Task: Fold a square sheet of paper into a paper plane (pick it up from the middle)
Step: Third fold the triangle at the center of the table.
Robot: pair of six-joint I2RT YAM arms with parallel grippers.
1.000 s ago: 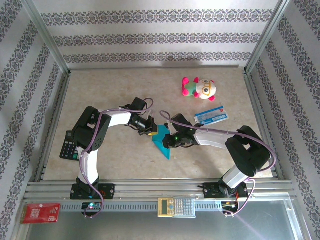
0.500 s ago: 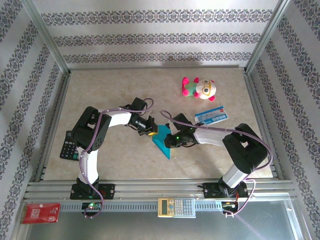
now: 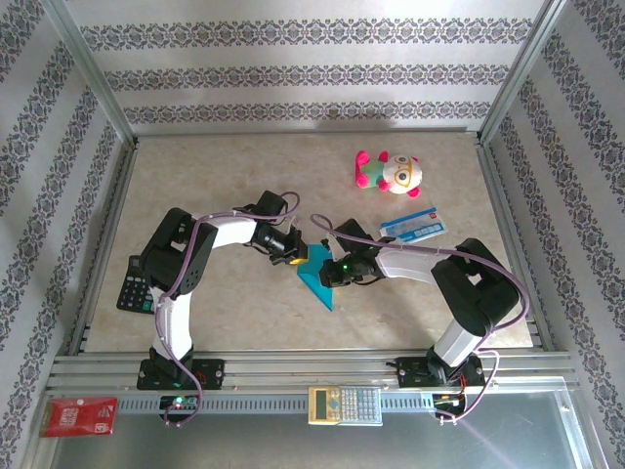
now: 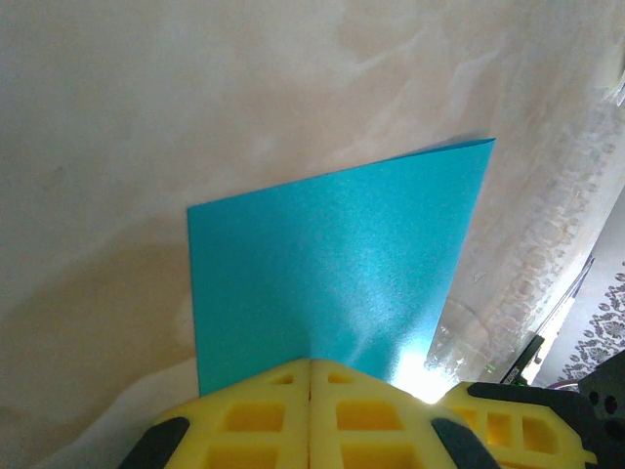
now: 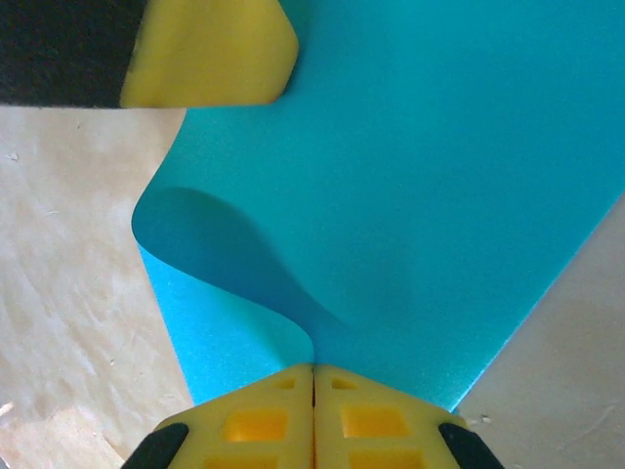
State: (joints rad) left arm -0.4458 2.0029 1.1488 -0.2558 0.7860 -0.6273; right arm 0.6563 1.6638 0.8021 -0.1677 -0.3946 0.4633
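I have the sheet of paper (image 3: 320, 285) lying near the middle of the surface (image 3: 225, 186), between my two arms. The left end effector (image 3: 296, 257) meets its far end from the left, and the right end effector (image 3: 330, 275) sits just beside it on the right; each has its fingers closed at the sheet. Behind and to the right, toward the far edge, sits a plush toy (image 3: 389, 173), with a card (image 3: 411, 226) lying just in front of it. A calculator (image 3: 134, 284) lies at the left edge, beside the left arm. On the front rail (image 3: 264, 403), between the two bases, rests a second calculator (image 3: 344, 404). A flat packet (image 3: 79, 415) lies at the near left corner.
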